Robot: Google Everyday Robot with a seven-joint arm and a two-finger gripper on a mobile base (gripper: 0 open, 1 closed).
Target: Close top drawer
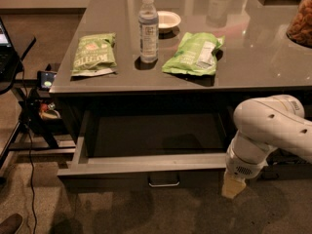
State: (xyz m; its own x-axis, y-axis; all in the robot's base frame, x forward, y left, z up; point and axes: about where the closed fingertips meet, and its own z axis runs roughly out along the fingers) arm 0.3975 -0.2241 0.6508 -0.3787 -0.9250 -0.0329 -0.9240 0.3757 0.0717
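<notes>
The top drawer (146, 164) stands pulled far out from under the grey counter. Its inside is dark and empty, with a lighter grey rim and sides. A small metal loop handle (164, 180) hangs at the centre of its front. My white arm comes in from the right. My gripper (232, 186) points down at the drawer front's right end, close to or against it. Its white body and tan tip show.
On the counter (253, 57) lie two green chip bags (93, 54) (193, 54), a water bottle (148, 28) and a small white bowl (167, 19). A stand with cables (24, 126) is at the left. Speckled floor lies in front.
</notes>
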